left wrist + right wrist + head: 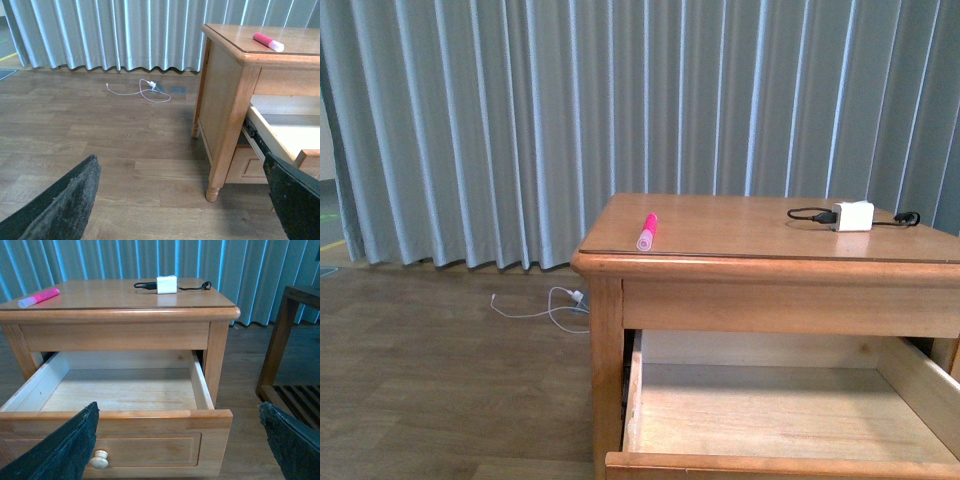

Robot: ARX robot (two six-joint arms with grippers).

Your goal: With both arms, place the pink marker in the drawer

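We see the pink marker [647, 231] lying on the nightstand's tabletop [740, 235], near the front left corner as we face it, pale cap toward the front edge; the drawer [150, 450] just under that top is pulled out wide, its round knob [99, 459] showing; a white charger block [852, 216] sits near the back right corner; our left claw [180, 165] is spread apart over the floor beside the nightstand; our right claw [177, 410] is spread apart in front of the open drawer.

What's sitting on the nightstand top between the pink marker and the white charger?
Only bare nightstand top lies between the pink marker and the white charger, save the black cable looped beside the charger. The front view shows it.
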